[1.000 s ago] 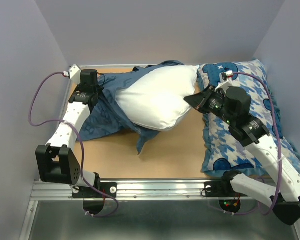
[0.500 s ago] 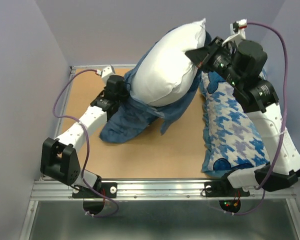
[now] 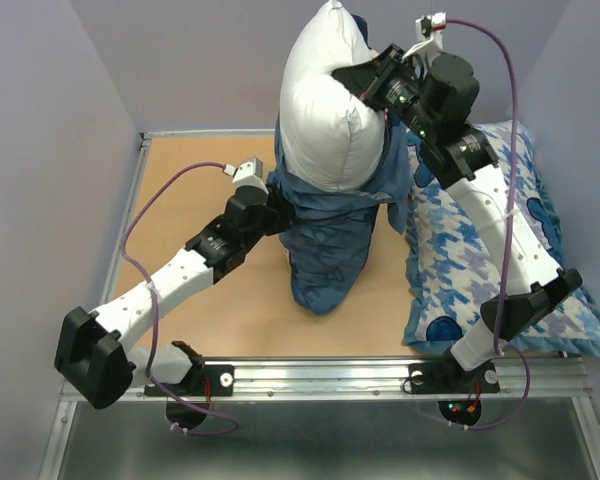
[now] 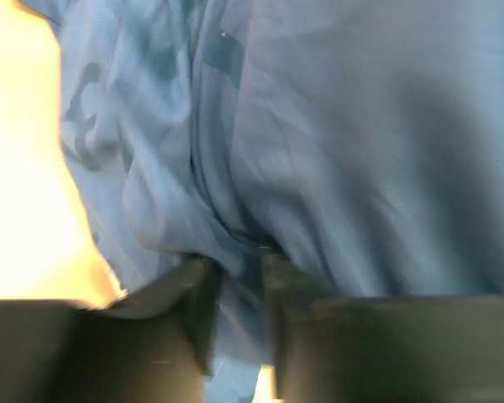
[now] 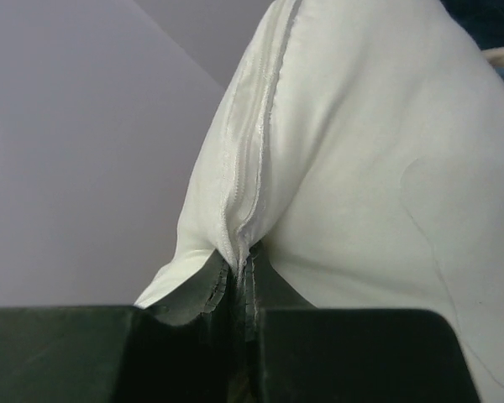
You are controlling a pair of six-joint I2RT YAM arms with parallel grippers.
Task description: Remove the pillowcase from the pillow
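Two arms and one job, entered as we find them.

- **Item, the pillow (image 3: 325, 110):** white and stood on end, with its long axis near vertical. The upper half is bare and the lower half sits inside the case.
- **Item, the pillowcase (image 3: 332, 245):** slate-blue, hanging round the pillow's lower half, its limp end reaching down to the table (image 3: 180, 190).
- **Item, the right gripper (image 5: 238, 270):** clamped together on the pillow's seamed edge near the top, high above the table.
- **Item, the left gripper (image 3: 277, 207):** low, against the case's left flank. Its fingers (image 4: 197, 311) stand a little apart with a fold of blue cloth in the gap; we cannot tell whether they pinch it.
- **Relation we judge decisive:** the case lies directly below the right gripper's hold, along the pillow's axis, so stripping it means pulling downward. The left arm is nearer the cloth.
- **Item, houndstooth pillow (image 3: 460, 270):** flat at the right.
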